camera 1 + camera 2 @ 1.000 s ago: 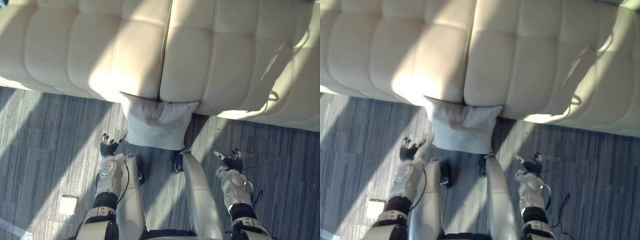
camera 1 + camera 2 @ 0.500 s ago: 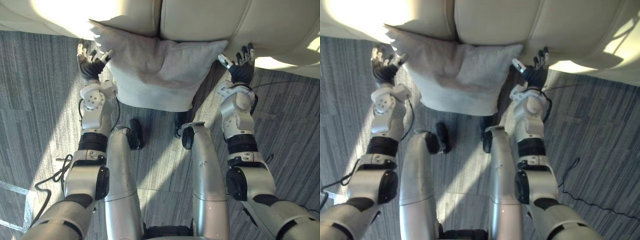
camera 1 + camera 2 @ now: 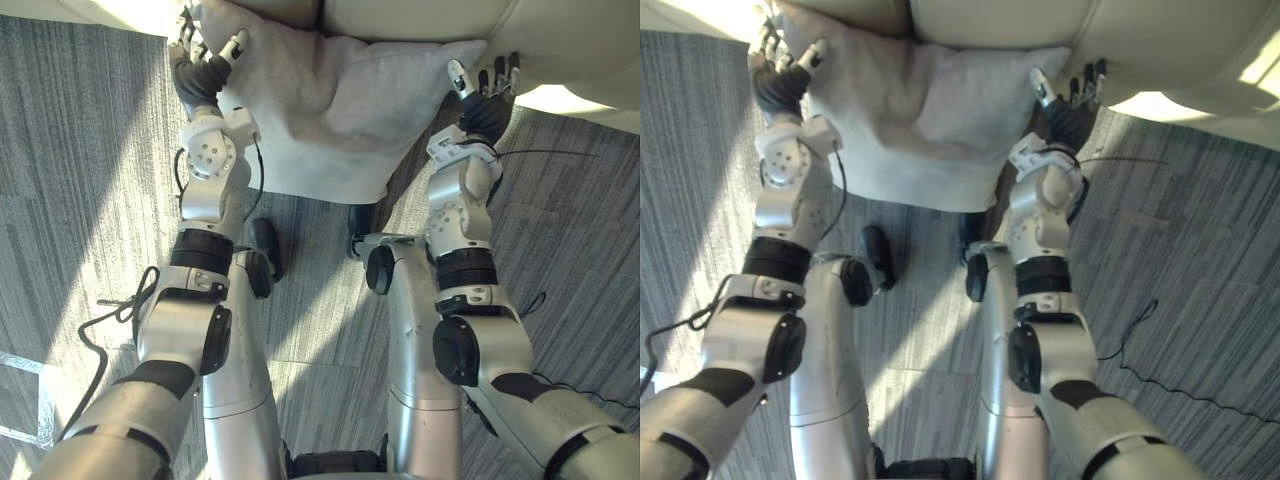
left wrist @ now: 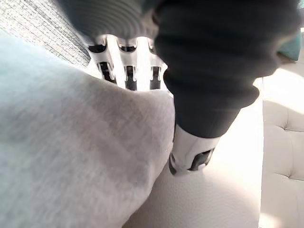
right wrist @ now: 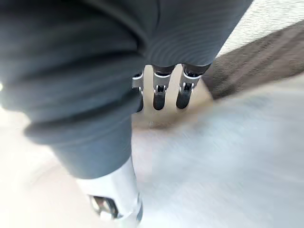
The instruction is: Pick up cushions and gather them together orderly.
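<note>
A pale grey cushion [image 3: 330,110] leans on the floor against the front of the cream sofa [image 3: 420,20]. My left hand [image 3: 203,72] is at the cushion's left upper corner, fingers straight and spread, thumb against the fabric. My right hand [image 3: 482,100] is at the cushion's right upper corner, fingers straight too. In the left wrist view the cushion [image 4: 71,156] lies against the hand [image 4: 209,61], with the thumb over its edge. In the right wrist view the cushion [image 5: 228,156] is just past the right hand [image 5: 95,85].
Grey striped carpet [image 3: 70,180] covers the floor on both sides. The sofa's quilted front [image 3: 1200,50] runs across the far side. A pale floor marking [image 3: 20,395] lies at the near left.
Both hands have reached further forward to the cushion's two upper corners. The camera has tilted down and closer, so the sofa and cushion have shifted toward the top.
</note>
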You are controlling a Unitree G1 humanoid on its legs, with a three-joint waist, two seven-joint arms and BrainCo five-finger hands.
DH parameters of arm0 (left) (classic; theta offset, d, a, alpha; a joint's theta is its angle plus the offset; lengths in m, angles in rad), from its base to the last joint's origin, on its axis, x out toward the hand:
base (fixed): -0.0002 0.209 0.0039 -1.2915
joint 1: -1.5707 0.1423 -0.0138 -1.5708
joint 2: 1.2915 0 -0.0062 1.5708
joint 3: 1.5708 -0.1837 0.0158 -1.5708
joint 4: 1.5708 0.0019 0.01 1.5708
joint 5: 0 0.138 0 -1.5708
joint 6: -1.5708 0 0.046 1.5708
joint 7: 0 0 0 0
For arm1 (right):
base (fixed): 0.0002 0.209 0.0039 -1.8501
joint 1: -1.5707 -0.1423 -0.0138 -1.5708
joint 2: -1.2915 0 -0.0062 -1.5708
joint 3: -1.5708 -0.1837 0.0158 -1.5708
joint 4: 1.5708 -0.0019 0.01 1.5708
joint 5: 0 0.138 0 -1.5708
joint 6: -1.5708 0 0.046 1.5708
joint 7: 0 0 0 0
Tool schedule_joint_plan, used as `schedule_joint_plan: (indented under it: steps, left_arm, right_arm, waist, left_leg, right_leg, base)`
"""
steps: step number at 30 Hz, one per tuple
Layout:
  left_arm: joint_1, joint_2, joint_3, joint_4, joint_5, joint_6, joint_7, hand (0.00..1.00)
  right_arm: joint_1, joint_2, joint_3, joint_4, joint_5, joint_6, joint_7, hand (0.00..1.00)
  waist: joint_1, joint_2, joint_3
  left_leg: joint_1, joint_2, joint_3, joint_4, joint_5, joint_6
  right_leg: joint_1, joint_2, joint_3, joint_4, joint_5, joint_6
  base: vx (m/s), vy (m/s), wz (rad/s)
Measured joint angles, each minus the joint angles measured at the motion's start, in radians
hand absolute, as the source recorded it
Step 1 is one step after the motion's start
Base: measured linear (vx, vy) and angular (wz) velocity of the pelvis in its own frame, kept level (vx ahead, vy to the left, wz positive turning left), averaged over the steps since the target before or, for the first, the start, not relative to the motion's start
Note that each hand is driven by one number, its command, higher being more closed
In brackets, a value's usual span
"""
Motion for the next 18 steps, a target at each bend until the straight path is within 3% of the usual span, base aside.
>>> schedule_joint_plan:
  steps: [2, 8, 18]
  left_arm:
    - [-0.008, 0.001, -0.017, 0.000, 0.001, 0.000, 0.000, 1.00]
    - [-0.006, -0.006, -0.020, -0.001, 0.003, 0.000, -0.006, 1.00]
    - [0.043, -0.052, -0.016, -0.070, 0.014, -0.020, -0.007, 1.00]
  right_arm:
    - [0.026, 0.043, -0.001, 0.024, -0.004, 0.003, 0.001, 1.00]
    - [0.097, 0.045, -0.005, 0.032, -0.021, 0.003, 0.009, 1.00]
    - [0.121, 0.052, 0.000, 0.009, -0.021, 0.002, 0.007, 1.00]
  waist:
    - [-0.003, 0.000, 0.000]
    - [-0.022, -0.001, 0.000]
    - [-0.024, -0.005, 0.001]
  left_leg:
    - [-0.002, -0.005, -0.006, 0.003, 0.001, -0.002]
    - [-0.005, -0.005, -0.002, 0.014, 0.000, -0.001]
    - [-0.009, 0.006, -0.002, 0.012, 0.000, -0.001]
  right_leg:
    - [-0.001, -0.001, 0.001, 0.007, 0.000, -0.001]
    - [-0.005, 0.003, 0.009, 0.014, -0.005, 0.010]
    - [-0.015, 0.011, 0.007, 0.014, -0.003, 0.014]
  base:
    - [0.00, 0.022, 0.09]
    - [0.00, 0.012, -0.01]
    - [-0.01, 0.004, -0.02]
